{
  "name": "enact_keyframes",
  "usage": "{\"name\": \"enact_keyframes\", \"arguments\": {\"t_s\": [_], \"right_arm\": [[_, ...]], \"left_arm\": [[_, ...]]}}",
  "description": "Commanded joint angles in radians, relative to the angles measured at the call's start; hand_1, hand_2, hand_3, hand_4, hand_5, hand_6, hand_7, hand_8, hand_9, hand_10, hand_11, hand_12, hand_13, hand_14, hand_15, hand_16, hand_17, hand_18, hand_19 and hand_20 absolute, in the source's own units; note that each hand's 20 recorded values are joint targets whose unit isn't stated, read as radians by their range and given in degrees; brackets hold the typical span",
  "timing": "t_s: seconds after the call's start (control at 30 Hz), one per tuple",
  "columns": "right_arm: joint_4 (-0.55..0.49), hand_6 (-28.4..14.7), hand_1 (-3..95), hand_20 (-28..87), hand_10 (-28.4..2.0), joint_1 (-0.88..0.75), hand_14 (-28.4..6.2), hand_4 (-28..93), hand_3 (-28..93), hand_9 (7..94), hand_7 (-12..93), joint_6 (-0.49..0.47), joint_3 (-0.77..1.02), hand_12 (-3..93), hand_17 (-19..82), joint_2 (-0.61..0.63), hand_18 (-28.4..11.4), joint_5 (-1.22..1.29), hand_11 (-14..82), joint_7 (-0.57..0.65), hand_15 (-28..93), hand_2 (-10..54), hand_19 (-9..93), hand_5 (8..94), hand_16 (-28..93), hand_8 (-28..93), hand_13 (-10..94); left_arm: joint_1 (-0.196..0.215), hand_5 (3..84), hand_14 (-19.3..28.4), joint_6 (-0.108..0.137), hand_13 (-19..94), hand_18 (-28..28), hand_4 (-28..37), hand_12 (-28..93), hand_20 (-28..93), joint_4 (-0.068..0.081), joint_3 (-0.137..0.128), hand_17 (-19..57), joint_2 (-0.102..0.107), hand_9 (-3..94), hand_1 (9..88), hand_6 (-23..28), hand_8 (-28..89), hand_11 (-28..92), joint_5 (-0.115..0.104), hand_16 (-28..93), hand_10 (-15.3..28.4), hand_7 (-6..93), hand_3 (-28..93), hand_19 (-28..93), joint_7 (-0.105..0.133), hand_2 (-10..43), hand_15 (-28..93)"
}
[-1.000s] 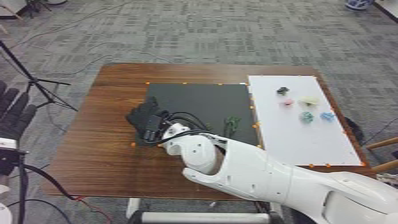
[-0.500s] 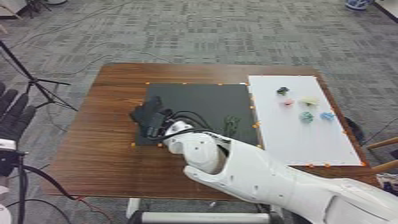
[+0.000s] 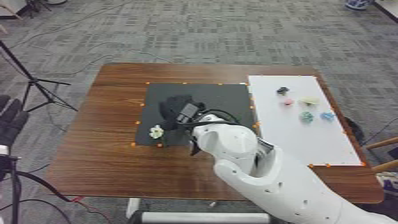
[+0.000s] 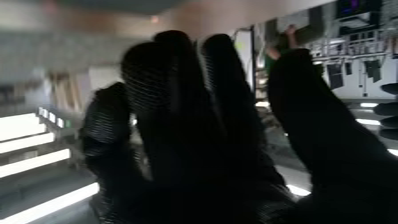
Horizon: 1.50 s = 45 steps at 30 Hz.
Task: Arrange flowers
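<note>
Your black-gloved right fingers [image 4: 164, 95] are closed; pinch the probably light, crushable white flower [image 3: 156, 132] on the flat black mat [image 3: 218, 95] beneath its petals.

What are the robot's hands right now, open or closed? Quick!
Left hand: open, fingers out.
Right hand: closed, over the black mat.

the brown table [image 3: 93, 115] is surrounded by grey patterned carpet [image 3: 222, 35]; a black tripod [image 3: 33, 80] is placed nearby; long strip lights [image 4: 35, 162] are lit.
</note>
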Motion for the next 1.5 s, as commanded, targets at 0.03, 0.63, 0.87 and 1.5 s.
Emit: {"name": "enact_keyframes", "arguments": {"t_s": [0.03,0.63,0.87,1.5], "right_arm": [[-0.059,-6.0,38.3,43,-17.4,-0.086,-14.4,-25,75,65.4,19,-0.007,-0.011,17.5,31,0.035,-26.9,-0.036,18.7,-0.003,66,3.5,85,58.8,30,-10,63],[-0.043,-5.7,38.8,44,-17.8,-0.110,-14.5,-24,72,72.1,13,-0.101,-0.043,18.2,32,-0.007,-27.8,-0.050,18.5,-0.022,67,7.5,86,71.2,32,-10,66],[0.006,-6.1,38.5,44,-17.8,-0.093,-14.7,-24,72,71.8,11,-0.115,-0.072,17.8,32,-0.048,-27.8,-0.069,17.5,-0.025,68,7.5,86,71.3,32,-11,66],[0.059,-7.0,38.5,43,-17.7,-0.093,-14.5,-24,73,67.9,10,-0.117,-0.075,16.7,32,-0.074,-27.2,-0.076,15.8,-0.001,68,6.7,86,66.8,31,-11,65]], "left_arm": [[-0.013,35.0,12.0,0.001,19,8.1,-28.3,11,9,0.005,0.000,-4.2,-0.004,29.8,22.2,7.3,-7,9,0.011,-3,12.3,6.2,65,16,-0.020,19.3,18],[-0.007,34.9,11.4,-0.020,19,8.3,-28.3,11,9,0.002,0.004,-4.3,0.003,29.6,22.4,7.4,-6,9,0.012,-3,12.5,5.4,61,16,0.008,21.0,15],[-0.010,34.6,11.2,-0.019,19,8.3,-28.3,11,9,0.002,0.011,-4.3,0.006,29.6,21.9,7.3,-6,8,0.012,-3,12.4,5.2,60,16,0.006,21.6,15],[-0.007,34.5,11.4,-0.014,19,8.2,-28.3,11,9,0.003,0.015,-4.3,0.010,29.4,20.8,7.3,-6,8,0.007,-2,12.3,5.2,63,16,0.003,20.8,15]]}}
